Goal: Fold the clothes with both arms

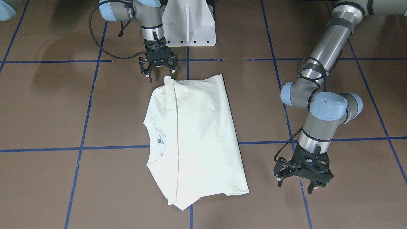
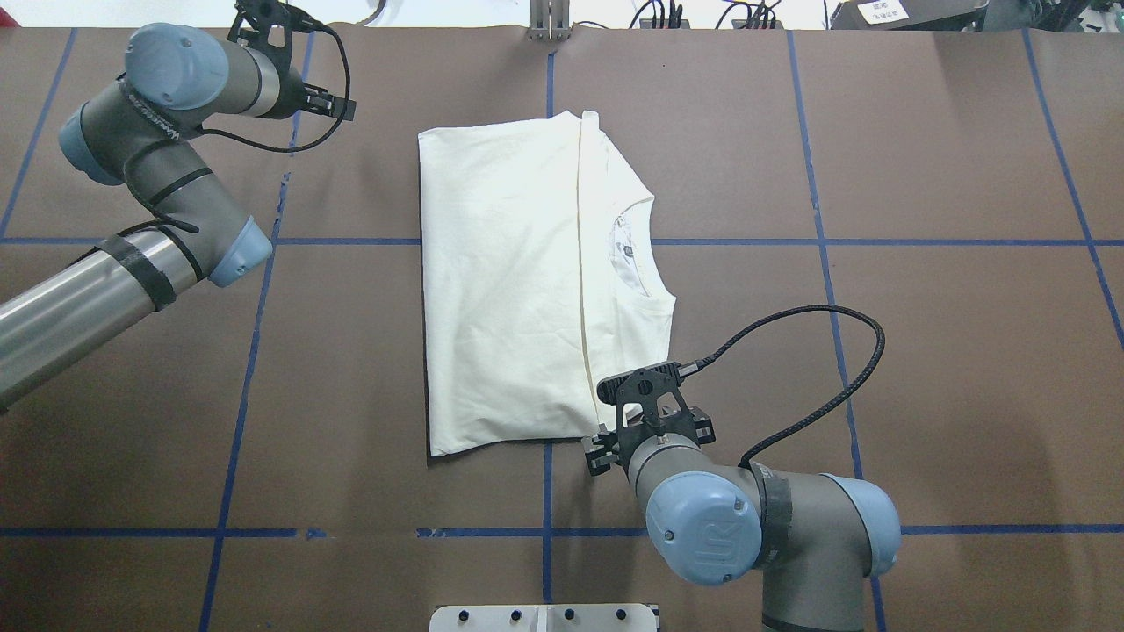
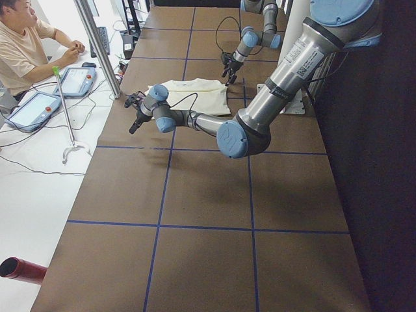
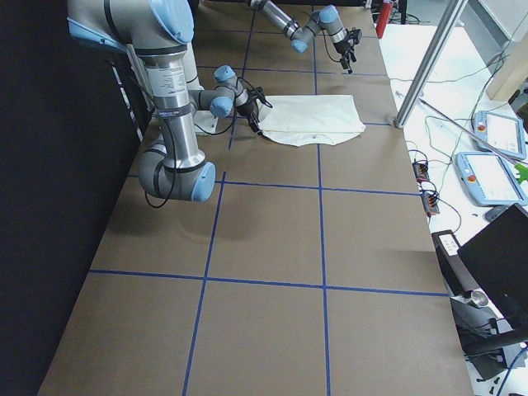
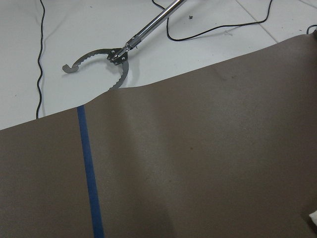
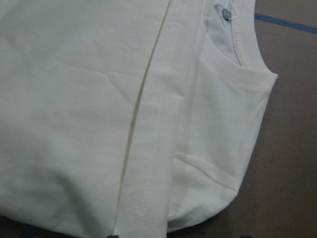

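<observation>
Right hand [image 1: 160, 77] gapes just beside shirt [image 1: 197, 133] corner; left hand [image 1: 295, 187] open, apart.

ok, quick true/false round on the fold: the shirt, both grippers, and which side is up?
1. The shirt lies folded on the table, neck opening showing. True.
2. The left gripper is shut on the shirt. False: it is open over bare table, apart from the shirt.
3. The right gripper is at the shirt's corner nearest the robot's base. True.
4. The right gripper is shut. False: its jaws stand open.
5. A cat print faces up. False: the upper side is plain cream fabric.
</observation>
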